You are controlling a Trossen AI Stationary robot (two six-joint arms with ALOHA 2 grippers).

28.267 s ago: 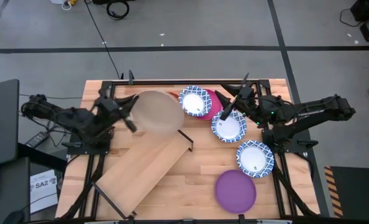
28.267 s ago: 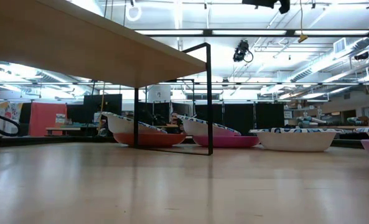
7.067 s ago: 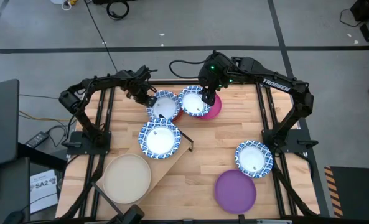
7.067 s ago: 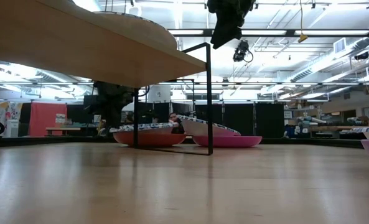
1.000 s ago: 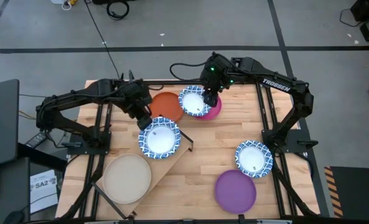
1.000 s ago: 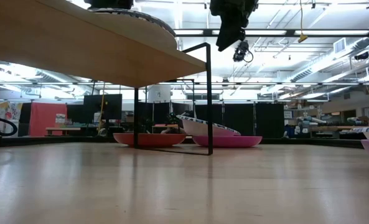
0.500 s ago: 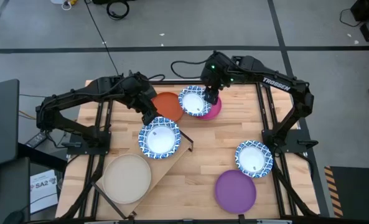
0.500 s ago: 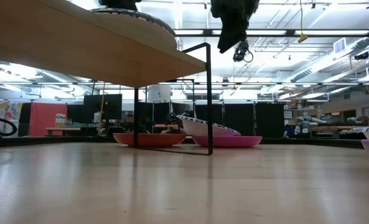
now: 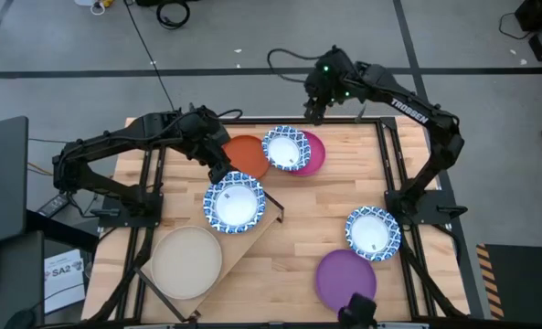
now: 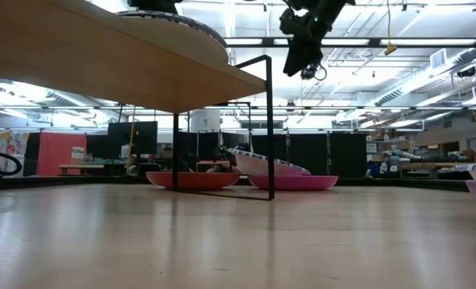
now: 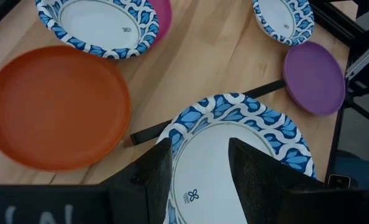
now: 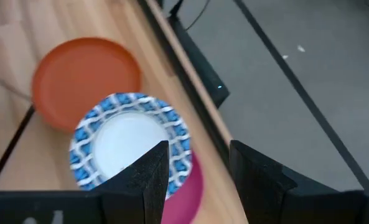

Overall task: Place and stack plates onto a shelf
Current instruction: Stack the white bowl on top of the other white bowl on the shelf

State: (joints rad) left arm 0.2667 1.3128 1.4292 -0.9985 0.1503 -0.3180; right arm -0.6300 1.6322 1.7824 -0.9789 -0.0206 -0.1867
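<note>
The shelf [image 9: 252, 239] stands at the table's near left and bears a beige plate [image 9: 186, 262] and a blue-and-white plate [image 9: 235, 203]. My left gripper [image 9: 222, 174] hangs open just above that patterned plate's far rim [image 11: 234, 155], touching nothing. An orange plate [image 9: 245, 155] lies on the table beyond the shelf. Beside it a blue-and-white plate [image 9: 286, 149] rests tilted on a magenta plate [image 9: 313, 153]. My right gripper [image 9: 313, 111] hovers open and empty, high over the table's far edge [image 12: 200, 168].
Another blue-and-white plate [image 9: 373, 232] and a purple plate [image 9: 346, 280] lie on the table's near right. Bare wood lies between them and the shelf. The shelf's black legs [image 10: 270, 128] stand in front of the orange and magenta plates in the low view.
My right gripper has swung away from above the blue-and-white plate on the magenta one, toward the table's far edge, staying high and open. The beige plate and a blue-and-white plate have been put on the shelf. My left gripper has turned far and come down to above the shelf's patterned plate.
</note>
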